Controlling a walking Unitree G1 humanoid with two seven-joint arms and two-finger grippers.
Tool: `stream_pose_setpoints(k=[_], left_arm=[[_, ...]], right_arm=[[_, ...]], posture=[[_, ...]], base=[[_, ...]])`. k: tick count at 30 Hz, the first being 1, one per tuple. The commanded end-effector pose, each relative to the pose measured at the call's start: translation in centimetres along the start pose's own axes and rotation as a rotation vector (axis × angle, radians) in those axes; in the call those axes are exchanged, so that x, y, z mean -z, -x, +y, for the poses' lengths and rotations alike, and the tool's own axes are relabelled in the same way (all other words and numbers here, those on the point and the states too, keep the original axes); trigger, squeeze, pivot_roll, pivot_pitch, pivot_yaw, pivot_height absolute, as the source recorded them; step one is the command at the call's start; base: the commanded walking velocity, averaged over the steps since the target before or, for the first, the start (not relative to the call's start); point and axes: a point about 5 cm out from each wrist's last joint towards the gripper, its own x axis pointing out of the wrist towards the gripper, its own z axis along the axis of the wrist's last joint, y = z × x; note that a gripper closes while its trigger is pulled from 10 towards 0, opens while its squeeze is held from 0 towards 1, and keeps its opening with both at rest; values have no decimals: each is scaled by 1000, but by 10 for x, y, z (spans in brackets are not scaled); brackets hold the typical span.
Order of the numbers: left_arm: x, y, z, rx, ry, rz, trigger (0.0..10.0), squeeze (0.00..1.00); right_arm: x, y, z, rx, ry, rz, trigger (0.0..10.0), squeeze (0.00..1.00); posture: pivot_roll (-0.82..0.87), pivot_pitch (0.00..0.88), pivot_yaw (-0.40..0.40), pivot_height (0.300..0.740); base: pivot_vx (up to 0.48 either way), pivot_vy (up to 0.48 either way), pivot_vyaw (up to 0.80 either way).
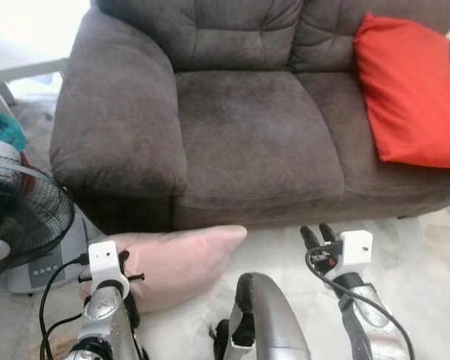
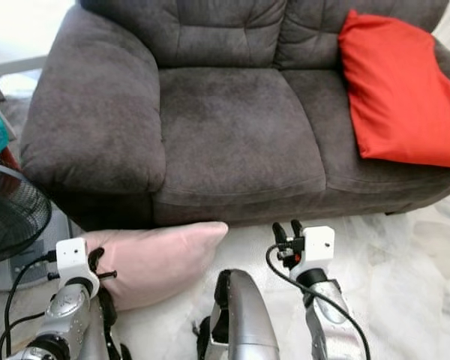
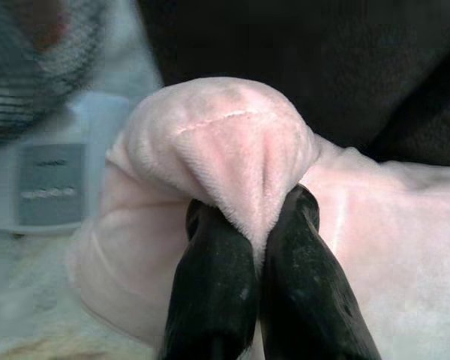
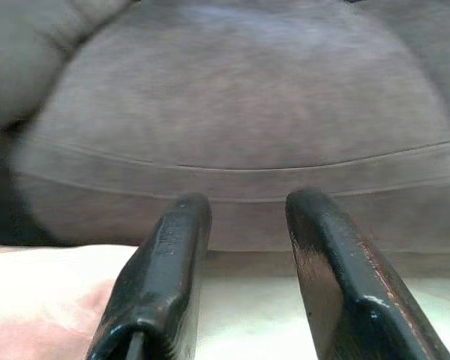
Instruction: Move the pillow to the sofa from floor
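Note:
A pale pink pillow (image 1: 181, 259) lies on the floor against the front of the dark grey sofa (image 1: 247, 127). My left gripper (image 3: 256, 225) is shut on a pinched fold of the pillow (image 3: 225, 150) at its left end. My right gripper (image 1: 320, 234) hovers above the floor to the right of the pillow, pointing at the sofa's front. Its fingers (image 4: 172, 255) stand open with nothing between them, and the pillow's tip (image 4: 45, 285) lies beside them.
A red cushion (image 1: 412, 90) leans on the sofa's right seat. A standing fan (image 1: 19, 206) with a grey base (image 1: 41, 270) stands on the floor at the left, close to my left arm. Pale marble floor (image 1: 427, 255) stretches to the right.

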Motion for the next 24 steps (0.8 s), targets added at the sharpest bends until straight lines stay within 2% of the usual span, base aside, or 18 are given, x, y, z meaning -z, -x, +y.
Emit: stream_pose_setpoints(k=[1,8,13,15,24], left_arm=[[-12,-2,4,-4,-14,-71,10000,0],[-26,-6,0,32,-45,-128,10000,0],[-34,-8,-3,51,-59,-157,10000,0],[-42,-8,-7,84,-73,-199,10000,0],[-55,0,-24,171,-118,-309,10000,0]], right_arm=[[4,0,-5,21,5,11,10000,0],[9,-5,-5,39,2,14,10000,0],[11,-7,-4,47,1,12,10000,0],[10,-7,-4,52,3,-1,10000,0],[7,-6,-3,62,12,-26,10000,0]], posture=[[55,85,-95,540],[69,55,-71,540],[67,26,-57,540],[64,14,-52,540],[68,0,-49,540]], base=[[-311,0,0],[-310,0,0],[0,0,0],[0,0,0],[0,0,0]])
